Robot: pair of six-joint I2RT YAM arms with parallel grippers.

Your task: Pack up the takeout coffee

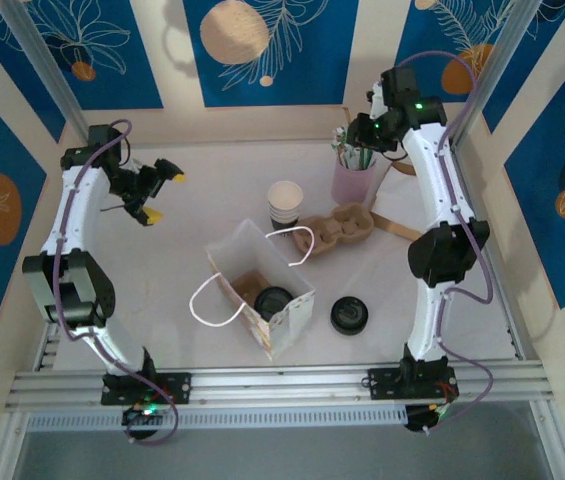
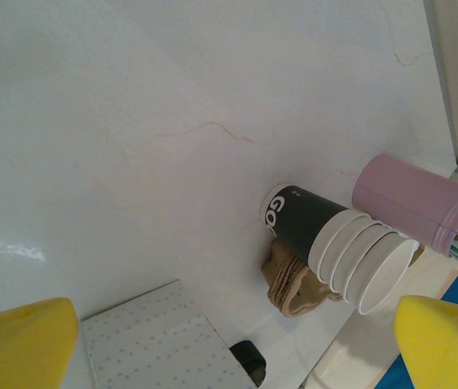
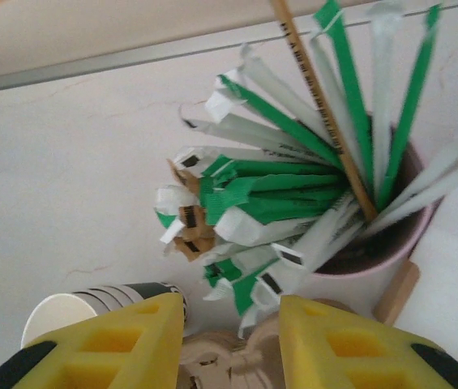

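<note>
Takeout coffee (image 1: pixel 274 300) sits inside the white bag (image 1: pixel 287 325) mid-counter (image 1: pixel 162 265), black lid facing up, long axis vertical. My right pincer (image 3: pixel 233 344) is at the far right over the pink straw cup (image 3: pixel 391 235), fingers partly apart, gripping nothing; the coffee is well apart, near-left of it. My left pincer (image 1: pixel 164 197) is far left, wide open, empty; the coffee is near-right of it.

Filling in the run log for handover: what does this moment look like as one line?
left gripper: open, empty | right gripper: part open over straw cup | takeout coffee: in paper bag
</note>
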